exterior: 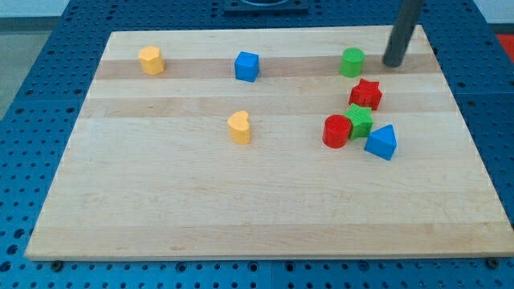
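My tip [393,64] rests on the wooden board near the view's top right. It stands just right of the green cylinder [352,62], a small gap apart, touching nothing that I can see. Below it lies the red star [365,95]. Lower still, a cluster sits together: the red cylinder [337,132], the green star [359,121] and the blue triangular block [381,143]. The blue cube [246,66] is at top centre, the yellow hexagonal block [150,60] at top left, and the yellow heart [239,127] near the middle.
The wooden board [161,209] lies on a blue perforated table [32,48]. A dark fixture [265,4] shows at the view's top edge.
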Controlling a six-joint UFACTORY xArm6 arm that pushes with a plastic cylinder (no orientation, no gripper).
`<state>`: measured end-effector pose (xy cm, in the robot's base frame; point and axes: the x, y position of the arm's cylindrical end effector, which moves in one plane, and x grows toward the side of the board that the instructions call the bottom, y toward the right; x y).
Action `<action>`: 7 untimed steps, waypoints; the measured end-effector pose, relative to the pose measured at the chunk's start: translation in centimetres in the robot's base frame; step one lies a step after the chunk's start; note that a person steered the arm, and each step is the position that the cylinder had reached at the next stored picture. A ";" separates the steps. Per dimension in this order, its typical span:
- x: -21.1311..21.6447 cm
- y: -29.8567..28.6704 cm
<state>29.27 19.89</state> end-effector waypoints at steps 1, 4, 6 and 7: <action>0.0 -1.9; 0.2 1.1; 0.2 2.9; 0.2 3.7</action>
<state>29.46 23.58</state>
